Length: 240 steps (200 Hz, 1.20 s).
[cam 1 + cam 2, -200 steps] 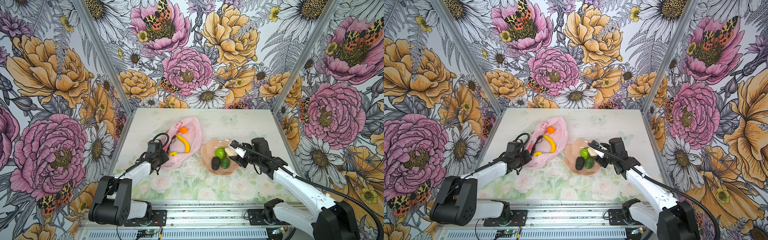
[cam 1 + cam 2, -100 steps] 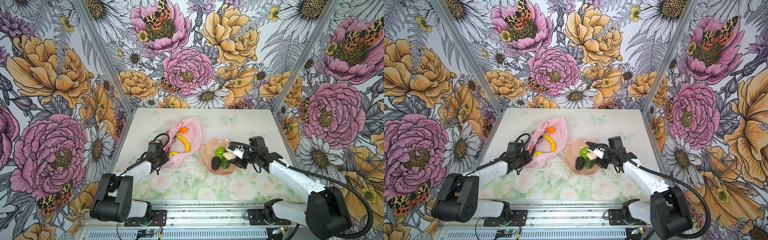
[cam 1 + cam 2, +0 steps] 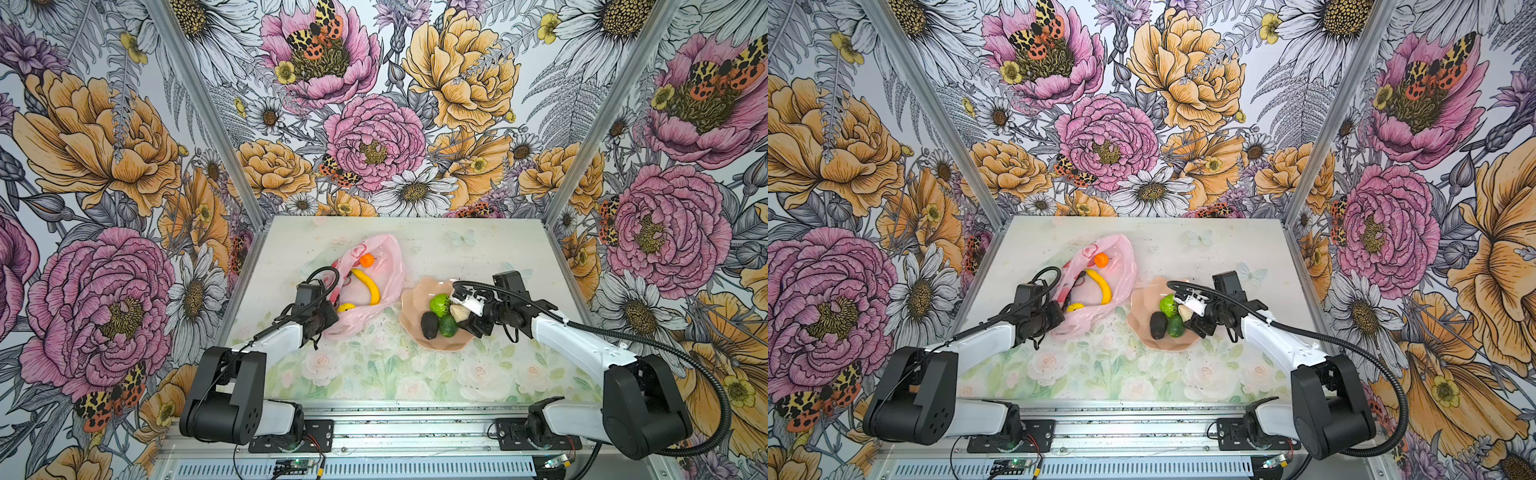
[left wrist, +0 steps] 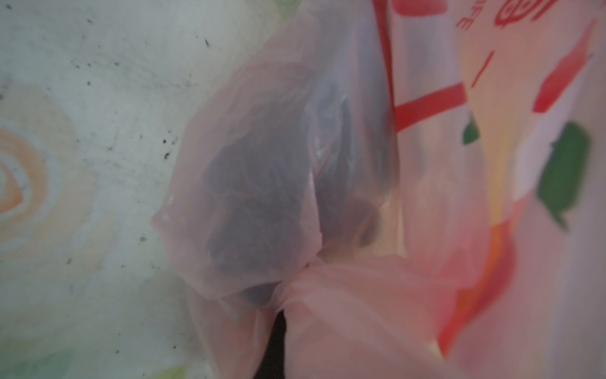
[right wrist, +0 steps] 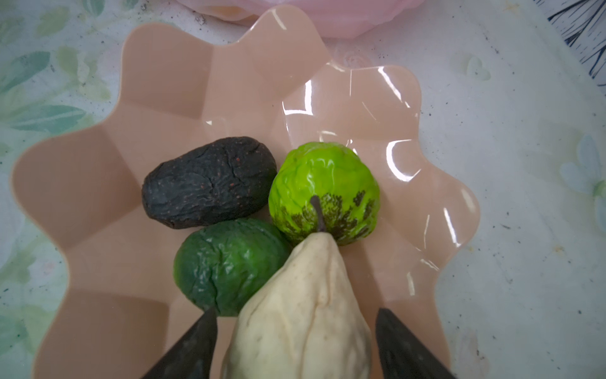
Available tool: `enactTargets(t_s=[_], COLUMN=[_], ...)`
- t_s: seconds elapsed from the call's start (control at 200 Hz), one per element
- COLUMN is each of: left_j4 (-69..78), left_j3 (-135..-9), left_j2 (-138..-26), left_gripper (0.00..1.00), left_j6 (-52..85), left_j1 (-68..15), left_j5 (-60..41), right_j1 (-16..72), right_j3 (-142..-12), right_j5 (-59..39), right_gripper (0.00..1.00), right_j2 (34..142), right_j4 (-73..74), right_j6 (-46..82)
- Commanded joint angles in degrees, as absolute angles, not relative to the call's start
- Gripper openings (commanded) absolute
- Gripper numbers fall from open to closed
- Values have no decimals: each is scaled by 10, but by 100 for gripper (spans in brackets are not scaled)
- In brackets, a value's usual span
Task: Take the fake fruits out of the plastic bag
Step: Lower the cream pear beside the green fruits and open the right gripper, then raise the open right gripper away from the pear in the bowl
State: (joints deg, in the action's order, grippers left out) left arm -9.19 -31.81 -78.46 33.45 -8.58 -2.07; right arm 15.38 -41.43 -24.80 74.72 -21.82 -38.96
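The plastic bag lies open at mid-table, with a banana, an orange and a lemon inside. My left gripper is shut on the bag's near edge. In the left wrist view the pink film covers the jaws, and a dark lump shows through it. The peach bowl holds an avocado, two limes and a cream-white piece. My right gripper stands open, with a gap between each finger and that piece.
The bowl sits just right of the bag, their edges nearly touching. Floral walls close off the table at the back and both sides. A metal rail with both arm bases runs along the front edge.
My right gripper has lowered the cream-white piece into the bowl beside the limes and opened its jaws off it. The left arm and the bag have stayed still.
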Motion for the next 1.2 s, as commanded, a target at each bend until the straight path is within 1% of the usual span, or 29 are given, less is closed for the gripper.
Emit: enactTargets(t_s=[0.0,0.15,0.295,0.385,0.545,0.646,0.716,0.766,0.806,0.846,0.976,1.071,1.196], left_j4=[-86,-87,-87,-87,-90,-90,-90,-90,-90,-91,-91,-89,-89], left_j3=[-323,-323,-322,-322,-321,-319,-319,-320,-321,-322,-320,-319,-320], left_j2=[-784,-782,-781,-781,-777,-773,-774,-775,-776,-777,-774,-773,-776], left_gripper=[1,1,1,1,1,1,1,2,1,1,1,1,1], left_j6=[325,324,324,326,326,327,327,327,327,327,327,327,327], left_j1=[-81,-81,-81,-81,-80,-81,-80,-81,-81,-80,-82,-81,-82], left_j5=[-27,-26,-26,-26,-26,-24,-22,-22,-22,-23,-22,-21,-21], right_j1=[153,152,153,154,164,182,184,182,175,166,163,179,237], right_j3=[-431,-431,-426,-416,-404,-418,-429,-442,-450,-455,-417,-394,-375], right_j5=[-245,-249,-248,-244,-195,-106,-44,-7,-23,-85,-104,-90,-48], right_gripper=[100,99,100,99,99,99,99,100,99,99,99,99,99], right_j2=[752,744,712,679,633,619,611,605,602,598,578,557,548], right_j4=[-204,-200,-179,-146,-98,-97,-105,-138,-165,-193,-201,-218,-239], right_j6=[-390,-384,-359,-327,-239,-110,44,158,202,210,335,414,492])
